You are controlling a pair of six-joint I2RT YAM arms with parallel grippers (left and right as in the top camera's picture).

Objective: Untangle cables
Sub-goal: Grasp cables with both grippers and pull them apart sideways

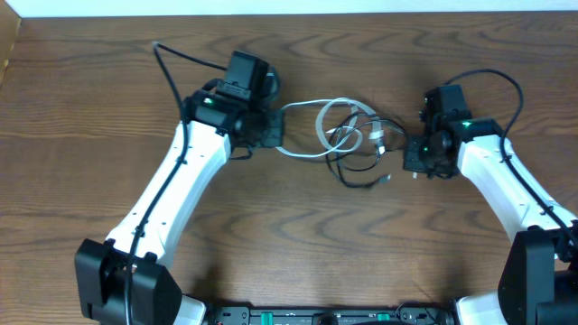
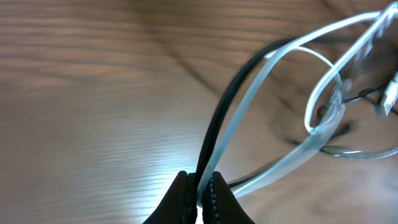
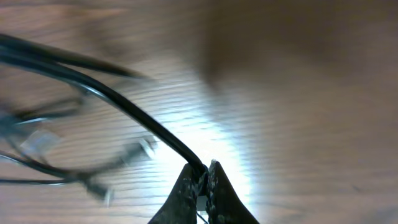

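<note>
Fingers (image 2: 184, 194) of left gripper (image 2: 200, 182) pinched together on white cable (image 2: 250, 99) and black cable (image 2: 219, 118), which run side by side. Right gripper (image 3: 205, 169) clamped on black cable only. Overhead: tangled loops lie mid-table (image 1: 289, 244); left gripper at 9 o'clock of them, right gripper at 3 o'clock.
</note>
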